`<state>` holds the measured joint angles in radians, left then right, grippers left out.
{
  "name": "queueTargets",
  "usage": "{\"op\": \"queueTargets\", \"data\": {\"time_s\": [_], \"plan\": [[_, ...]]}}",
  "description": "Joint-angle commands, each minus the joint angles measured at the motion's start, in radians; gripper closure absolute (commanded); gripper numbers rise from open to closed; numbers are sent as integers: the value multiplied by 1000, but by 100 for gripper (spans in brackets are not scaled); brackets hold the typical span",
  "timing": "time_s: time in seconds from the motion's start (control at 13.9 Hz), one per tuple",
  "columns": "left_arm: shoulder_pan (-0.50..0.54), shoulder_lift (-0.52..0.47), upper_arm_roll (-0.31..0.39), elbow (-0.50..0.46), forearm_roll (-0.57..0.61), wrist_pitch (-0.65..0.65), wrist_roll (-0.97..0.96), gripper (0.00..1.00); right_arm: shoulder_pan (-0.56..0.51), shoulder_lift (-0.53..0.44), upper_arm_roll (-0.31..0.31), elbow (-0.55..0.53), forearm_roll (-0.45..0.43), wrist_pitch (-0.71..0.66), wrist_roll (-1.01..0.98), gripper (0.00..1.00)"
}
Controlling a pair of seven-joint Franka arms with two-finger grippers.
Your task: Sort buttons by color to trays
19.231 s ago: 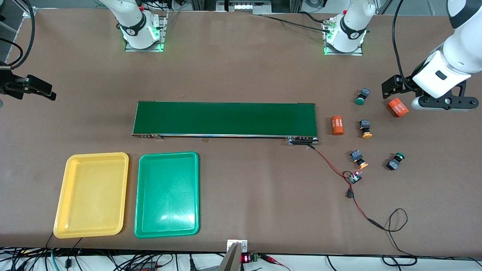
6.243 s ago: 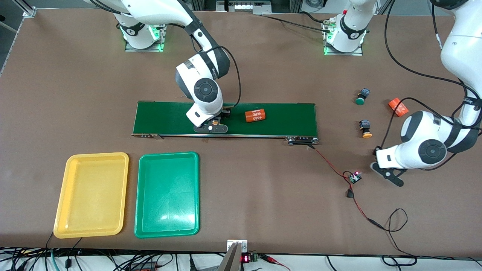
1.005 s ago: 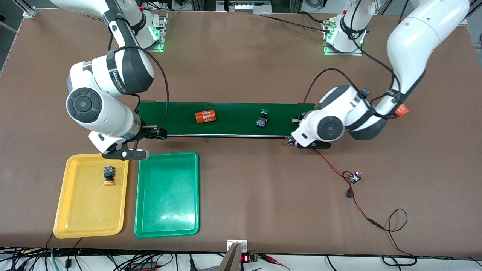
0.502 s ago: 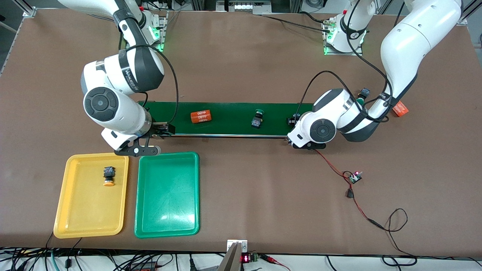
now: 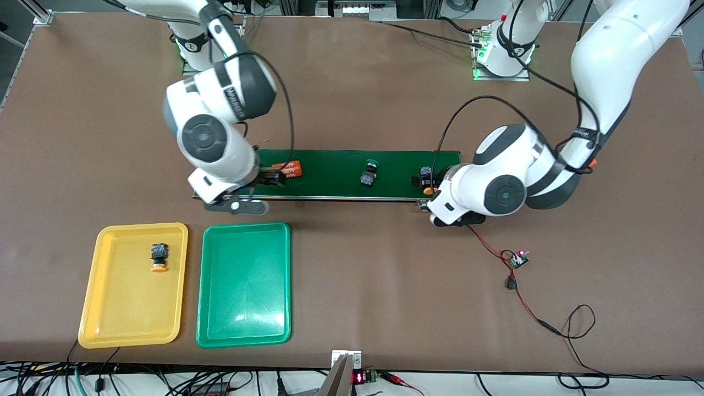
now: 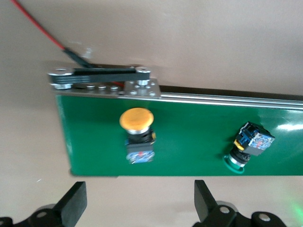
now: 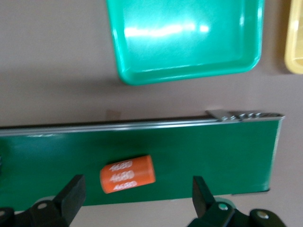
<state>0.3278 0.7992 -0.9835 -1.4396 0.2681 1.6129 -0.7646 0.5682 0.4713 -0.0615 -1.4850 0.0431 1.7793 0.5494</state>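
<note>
Here, a long dark-green conveyor belt [image 5: 330, 173] lies across the middle of the tabletop [image 5: 385, 286]. Two buttons ride on it: a yellow-capped button [image 6: 138, 135] at the belt's end toward the left arm, and a green-capped button [image 5: 368, 173] near the belt's middle. A third button [image 5: 158, 257], orange-capped, lies in the yellow tray [image 5: 93, 308], near the tabletop's front corner at the right arm's end. The green tray [image 5: 245, 319] beside it holds nothing.

The left pincer [image 6: 137, 205] hangs spread over the belt's end, gripping nothing. The right pincer [image 7: 135, 198] is spread too, over an orange cylinder [image 7: 128, 173] on the belt.

The buttons look small, light and rigid. The round caps seem smooth and likely to slip, so pinching the blocky body's flat sides appears safest.
</note>
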Motion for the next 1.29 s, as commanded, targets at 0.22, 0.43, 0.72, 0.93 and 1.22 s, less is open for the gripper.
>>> {"op": "queueTargets", "data": {"time_s": [0.22,0.43,0.72,0.93,1.22], "plan": [[134,-21,-7,128,153,-149,85,0,114,58,-7,-1,107,71,142,0],[76,-132,139,119,175,-156,287,0,169,90,-6,-1,113,135,207,0],[-61,-277,568,30,-102,-107,647,0,231,147,-7,2,113,248,351,0],[-102,-360,727,-169,-139,14,893,0,245,174,-7,2,115,293,379,0],[-163,-475,819,-497,-139,208,1050,0,249,216,-7,2,156,357,412,0]]}}
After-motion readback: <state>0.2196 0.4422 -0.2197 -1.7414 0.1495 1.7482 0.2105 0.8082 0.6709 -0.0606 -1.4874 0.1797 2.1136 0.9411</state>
